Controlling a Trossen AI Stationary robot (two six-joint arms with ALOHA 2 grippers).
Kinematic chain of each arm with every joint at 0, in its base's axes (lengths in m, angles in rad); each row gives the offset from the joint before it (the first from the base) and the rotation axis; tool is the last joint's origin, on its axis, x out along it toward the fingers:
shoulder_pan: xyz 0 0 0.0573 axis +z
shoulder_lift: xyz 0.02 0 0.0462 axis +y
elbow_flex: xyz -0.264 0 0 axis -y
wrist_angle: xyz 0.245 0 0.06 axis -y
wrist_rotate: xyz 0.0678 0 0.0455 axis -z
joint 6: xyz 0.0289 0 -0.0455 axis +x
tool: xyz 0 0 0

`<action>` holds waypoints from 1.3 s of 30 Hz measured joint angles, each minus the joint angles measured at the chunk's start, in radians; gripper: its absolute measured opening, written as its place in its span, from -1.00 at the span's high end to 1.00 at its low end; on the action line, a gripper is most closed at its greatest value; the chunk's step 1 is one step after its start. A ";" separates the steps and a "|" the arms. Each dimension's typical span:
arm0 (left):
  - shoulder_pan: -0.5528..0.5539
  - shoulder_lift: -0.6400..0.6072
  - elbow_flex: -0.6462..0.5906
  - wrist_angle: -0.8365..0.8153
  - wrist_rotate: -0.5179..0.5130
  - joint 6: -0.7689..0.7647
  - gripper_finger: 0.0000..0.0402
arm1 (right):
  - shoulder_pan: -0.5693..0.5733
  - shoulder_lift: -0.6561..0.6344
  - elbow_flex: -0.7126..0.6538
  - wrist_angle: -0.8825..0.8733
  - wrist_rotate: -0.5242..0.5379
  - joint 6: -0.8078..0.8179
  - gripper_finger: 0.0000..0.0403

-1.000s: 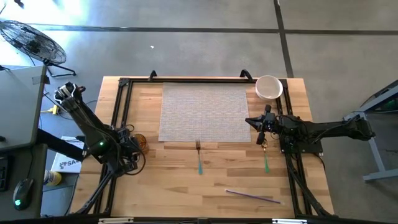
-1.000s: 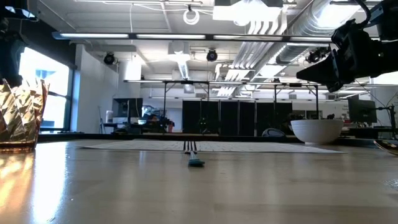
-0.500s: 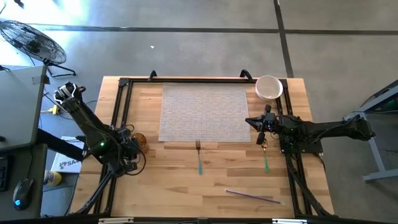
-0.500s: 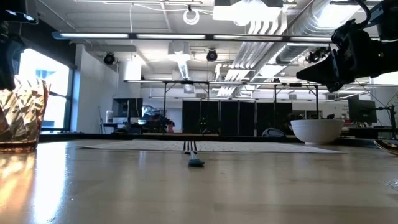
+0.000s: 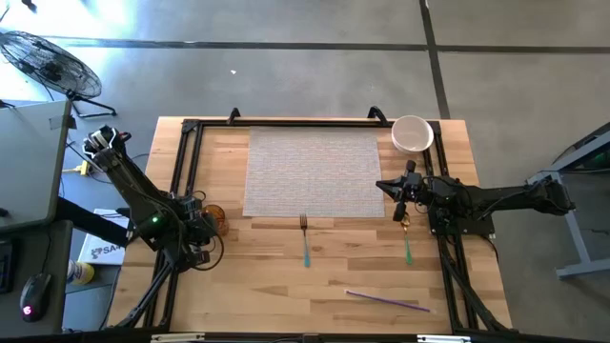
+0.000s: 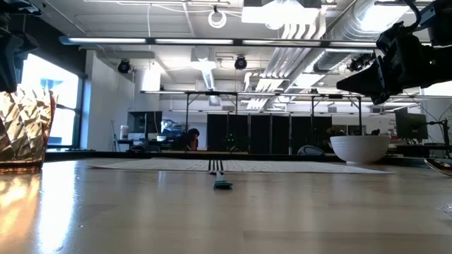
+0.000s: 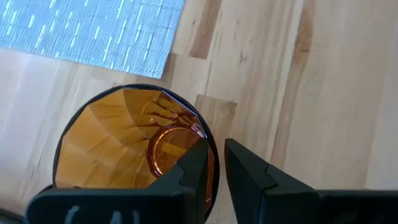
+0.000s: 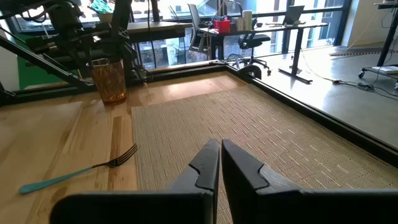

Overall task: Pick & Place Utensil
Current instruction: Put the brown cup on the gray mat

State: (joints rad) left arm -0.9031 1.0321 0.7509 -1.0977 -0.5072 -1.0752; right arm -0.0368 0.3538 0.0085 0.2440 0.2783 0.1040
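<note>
A teal-handled fork [image 5: 305,240] lies flat on the wood just near the grey woven placemat [image 5: 315,171]; it also shows in the right wrist view [image 8: 81,171] and the low view [image 6: 220,178]. A second teal-handled utensil [image 5: 407,243] lies near the mat's right near corner. My right gripper [image 5: 401,202] hovers shut and empty over the mat's right edge, just beyond that utensil; its shut fingers show in the right wrist view [image 8: 221,152]. My left gripper [image 7: 217,168] is shut on an amber faceted glass [image 5: 214,217] at the table's left. My left gripper holds the amber glass by its rim [image 7: 210,155], one finger inside the glass and one outside. The fingers come from above, pointing down. The glass stands upright, and in the low view its base [image 6: 18,166] looks to rest on the table.
A white bowl [image 5: 413,133] stands at the far right corner. A thin purple stick [image 5: 386,301] lies near the front edge. A black frame [image 5: 191,129] runs around the work area. A person [image 6: 189,137] shows in the room far behind.
</note>
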 joint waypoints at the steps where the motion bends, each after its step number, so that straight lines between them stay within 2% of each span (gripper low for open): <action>1: 0.000 0.000 0.001 0.008 0.000 0.007 0.76 | 0.000 0.000 0.000 0.000 0.000 0.000 0.94; 11: 0.000 0.000 0.002 0.013 0.000 0.016 0.75 | 0.000 0.000 0.000 0.000 0.000 0.000 0.94; 14: 0.000 0.000 0.002 0.017 0.000 0.009 0.68 | 0.000 0.000 0.000 0.000 0.000 0.000 0.94; 18: 0.000 -0.001 0.022 0.011 0.001 -0.057 0.42 | 0.000 0.000 0.000 0.000 0.000 0.000 0.94; 21: 0.000 -0.001 0.081 -0.042 0.014 -0.117 0.17 | 0.000 0.000 0.000 0.000 0.000 0.000 0.94; 25: 0.000 -0.001 0.189 -0.114 0.094 -0.240 -0.13 | 0.000 0.000 0.000 0.000 0.000 0.000 0.94; 29: 0.000 -0.002 0.256 -0.129 0.238 -0.402 -0.36 | 0.000 0.000 0.000 0.000 0.000 0.000 0.94; 34: -0.001 0.001 0.219 -0.133 0.377 -0.587 -0.56 | 0.000 0.000 0.000 0.000 0.000 0.000 0.94; 39: -0.001 0.033 0.133 -0.137 0.373 -0.610 -0.73 | 0.000 0.000 0.000 0.000 0.000 0.000 0.94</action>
State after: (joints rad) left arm -0.9039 1.0649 0.8838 -1.2348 -0.1341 -1.6852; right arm -0.0369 0.3534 0.0085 0.2440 0.2783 0.1040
